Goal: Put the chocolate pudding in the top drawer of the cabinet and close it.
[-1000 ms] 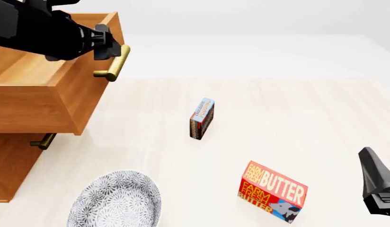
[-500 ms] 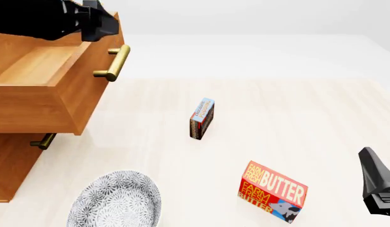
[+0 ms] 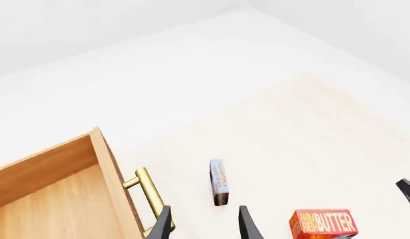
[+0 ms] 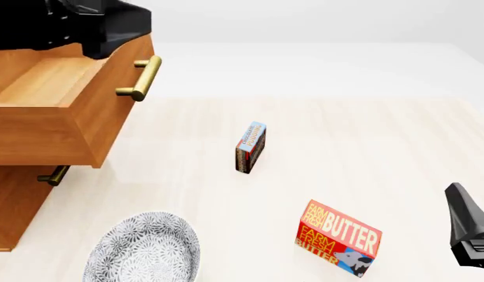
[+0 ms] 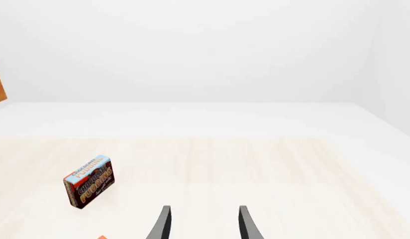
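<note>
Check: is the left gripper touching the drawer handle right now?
Apart. In the left wrist view the left gripper is open, with the brass handle beside one finger, not between them; the front view shows the arm raised above the top drawer.

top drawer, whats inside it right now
The top drawer stands open and only its bare wooden floor shows. The left arm covers its back end in the front view, so that part can't be checked.

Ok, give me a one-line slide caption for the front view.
Top drawer pulled open, chocolate pudding standing on edge mid-table, left gripper above the drawer front.
</note>
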Controlling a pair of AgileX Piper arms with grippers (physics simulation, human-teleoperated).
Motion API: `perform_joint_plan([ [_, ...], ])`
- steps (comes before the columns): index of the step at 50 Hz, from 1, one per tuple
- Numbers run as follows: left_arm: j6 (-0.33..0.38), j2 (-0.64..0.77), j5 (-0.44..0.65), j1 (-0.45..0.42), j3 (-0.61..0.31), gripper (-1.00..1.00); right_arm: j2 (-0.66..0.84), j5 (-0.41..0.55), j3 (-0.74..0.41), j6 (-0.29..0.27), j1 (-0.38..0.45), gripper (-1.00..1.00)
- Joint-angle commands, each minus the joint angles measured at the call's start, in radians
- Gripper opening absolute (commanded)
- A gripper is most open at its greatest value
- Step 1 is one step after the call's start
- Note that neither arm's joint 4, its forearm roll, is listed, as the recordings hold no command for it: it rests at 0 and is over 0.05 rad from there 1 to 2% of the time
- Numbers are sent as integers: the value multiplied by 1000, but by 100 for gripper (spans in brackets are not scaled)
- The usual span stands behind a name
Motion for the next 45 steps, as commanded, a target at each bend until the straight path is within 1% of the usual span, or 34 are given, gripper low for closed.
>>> perform_joint_plan([
  [1,79,-76,-35,-100,37,100,0,0,0,0,0,100],
  [2,85,-82,-30,-107,36,100,0,0,0,0,0,100],
  [3,85,-95,-63,-110,77,100,0,0,0,0,0,100],
  [5,80,-122,-89,-118,117,100,0,0,0,0,0,100],
  [7,89,-143,-88,-124,131,100,0,0,0,0,0,100],
  [10,84,-174,-98,-128,152,100,0,0,0,0,0,100],
  [11,97,-183,-102,-132,167,100,0,0,0,0,0,100],
  [15,110,-203,-121,-174,187,100,0,0,0,0,0,100],
  [18,120,-217,-129,-184,197,100,0,0,0,0,0,100],
  [21,129,-239,-151,-196,231,100,0,0,0,0,0,100],
  [22,117,-246,-166,-211,241,100,0,0,0,0,0,100],
  [24,128,-258,-189,-222,277,100,0,0,0,0,0,100],
  [28,123,-269,-268,-289,338,100,0,0,0,0,0,100],
  [31,121,-280,-293,-289,366,100,0,0,0,0,0,100],
  [34,109,-288,-342,-314,409,100,0,0,0,0,0,100],
  [37,132,-297,-399,-335,467,100,0,0,0,0,0,100],
  [39,115,-315,-418,-348,483,100,0,0,0,0,0,100],
  [42,119,-315,-436,-349,509,100,0,0,0,0,0,100],
  [45,108,-319,-469,-362,539,100,0,0,0,0,0,100],
])
